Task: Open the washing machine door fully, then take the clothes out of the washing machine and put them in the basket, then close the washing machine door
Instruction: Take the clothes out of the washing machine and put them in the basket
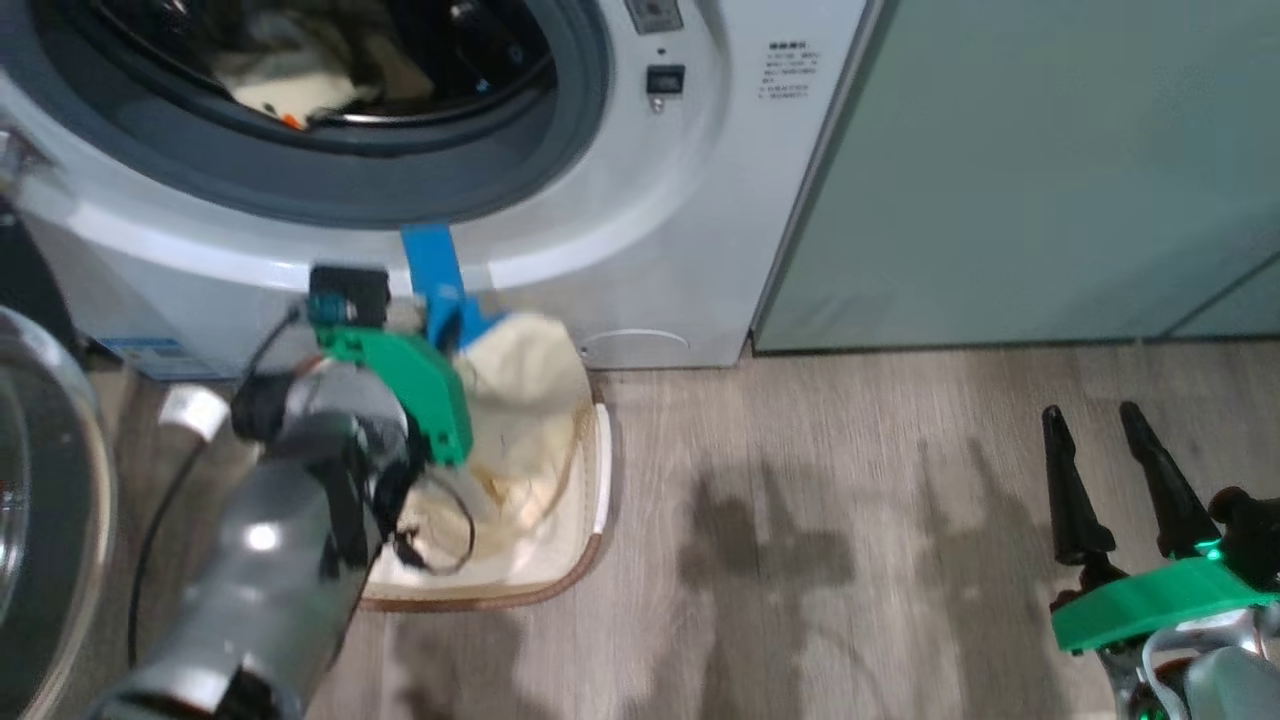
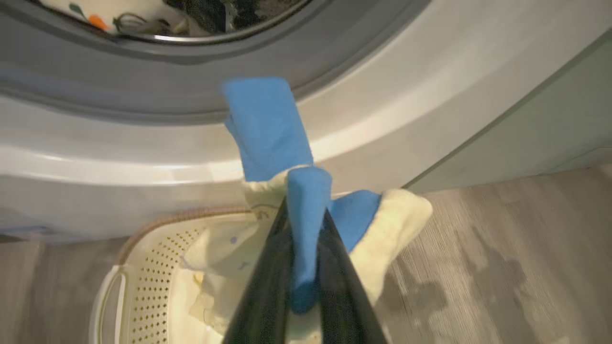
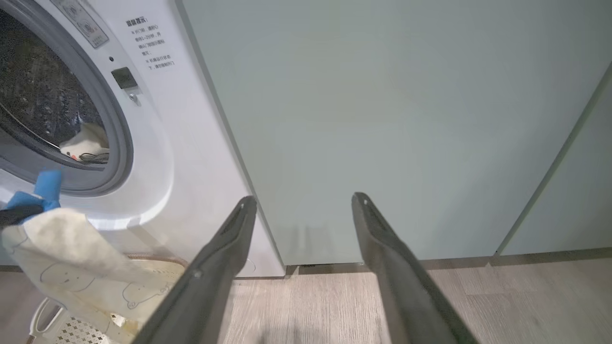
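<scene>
The left gripper hangs in front of the washing machine, just below the grey ring of the drum mouth. Its jaws are clamped on a blue patch of a cream-yellow garment. A blue strip of the fabric stands up above the jaws, and the pale body with its thin outline prints hangs to the right and down. The lower folds reach into the basket.

The basket sits on the wooden floor, close against the foot of the machine and directly under the held piece. More pale cloth lies inside it.

A second garment, also cream, lies in the drum near the front lip.

The washing machine door is swung open on the far left, and its glass bowl shows at the edge of the head view.

The right gripper is well apart on the right, above bare floor and facing the sage-green cabinet panel. Its jaws are spread wide with nothing between them.
</scene>
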You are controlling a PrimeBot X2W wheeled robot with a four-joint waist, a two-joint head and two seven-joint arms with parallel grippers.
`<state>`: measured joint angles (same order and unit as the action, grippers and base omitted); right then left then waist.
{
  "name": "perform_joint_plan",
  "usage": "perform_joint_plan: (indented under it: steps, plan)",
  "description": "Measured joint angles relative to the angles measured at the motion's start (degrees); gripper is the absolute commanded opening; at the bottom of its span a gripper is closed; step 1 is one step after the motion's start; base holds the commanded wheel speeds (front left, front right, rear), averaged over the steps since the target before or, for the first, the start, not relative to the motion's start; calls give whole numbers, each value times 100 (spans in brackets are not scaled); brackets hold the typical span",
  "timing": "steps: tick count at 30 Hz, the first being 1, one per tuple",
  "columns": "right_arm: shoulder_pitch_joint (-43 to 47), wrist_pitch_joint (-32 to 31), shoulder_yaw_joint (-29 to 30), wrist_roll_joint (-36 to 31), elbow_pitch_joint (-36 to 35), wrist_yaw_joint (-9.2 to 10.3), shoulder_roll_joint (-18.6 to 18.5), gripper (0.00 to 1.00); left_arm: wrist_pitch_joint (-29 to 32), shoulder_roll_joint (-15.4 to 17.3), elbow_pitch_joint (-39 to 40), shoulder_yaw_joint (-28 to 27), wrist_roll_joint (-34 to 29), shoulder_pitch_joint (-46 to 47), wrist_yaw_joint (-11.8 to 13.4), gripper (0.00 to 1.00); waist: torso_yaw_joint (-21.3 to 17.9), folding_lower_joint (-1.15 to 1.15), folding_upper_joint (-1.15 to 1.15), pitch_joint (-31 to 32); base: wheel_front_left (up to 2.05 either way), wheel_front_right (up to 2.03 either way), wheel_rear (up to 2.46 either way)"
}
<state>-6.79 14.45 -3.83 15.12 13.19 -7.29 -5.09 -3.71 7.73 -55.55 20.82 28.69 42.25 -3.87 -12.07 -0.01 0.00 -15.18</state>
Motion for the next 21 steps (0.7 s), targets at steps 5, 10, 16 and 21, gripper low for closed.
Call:
perform_joint_plan:
  steps: [5,10,16,21]
  plan:
    - [10,0,-16,1,-27,0,-22,100,163,108,297,-4,43,-522,222,0,56,0,0,43,0,0,0]
    - [-43,0,-34,1,-82,0,-56,100,-69,274,143,-75,54,-566,472,0,-6,1,0,-166,0,0,0]
    - [-193,0,-38,1,-132,0,-62,100,-428,398,-356,-163,12,-304,586,0,-122,1,0,-481,0,0,0]
    - [-363,0,-16,2,-211,0,-60,100,-737,403,-817,-208,13,259,505,0,-216,2,0,-885,0,0,0]
